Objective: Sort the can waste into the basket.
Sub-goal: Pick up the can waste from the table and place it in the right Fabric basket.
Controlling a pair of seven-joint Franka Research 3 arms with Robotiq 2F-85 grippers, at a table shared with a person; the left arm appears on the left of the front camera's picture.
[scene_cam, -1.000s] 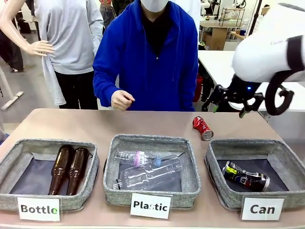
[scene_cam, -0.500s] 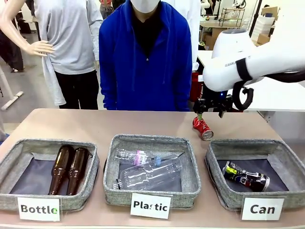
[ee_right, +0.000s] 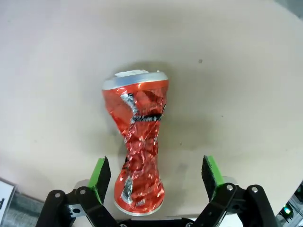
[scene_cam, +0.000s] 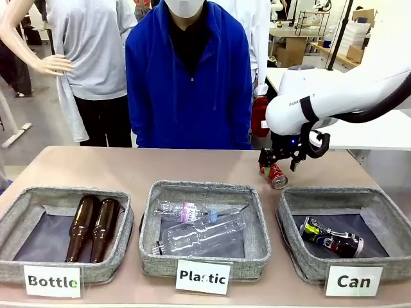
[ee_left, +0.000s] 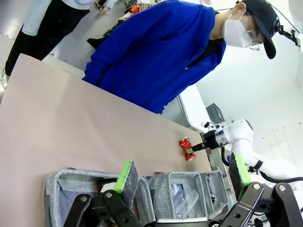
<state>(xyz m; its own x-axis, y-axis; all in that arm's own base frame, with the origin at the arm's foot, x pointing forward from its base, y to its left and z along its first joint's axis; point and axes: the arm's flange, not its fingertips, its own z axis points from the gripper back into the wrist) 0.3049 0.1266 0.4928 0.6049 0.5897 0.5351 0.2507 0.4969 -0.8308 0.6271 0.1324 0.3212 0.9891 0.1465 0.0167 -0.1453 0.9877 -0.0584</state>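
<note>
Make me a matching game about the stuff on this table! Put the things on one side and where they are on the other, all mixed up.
Things:
1. red can
2. black can
3. brown bottles
4. clear bottles

Places:
A. in the basket marked Plastic
B. on the bare table, under the right hand
C. in the basket marked Can
D. in the basket marked Bottle

Pairs: 1-B, 2-C, 3-D, 4-A

Robot lab: labelled sorting baskets (scene_cam: 244, 256), worktables (scene_cam: 359, 131).
</note>
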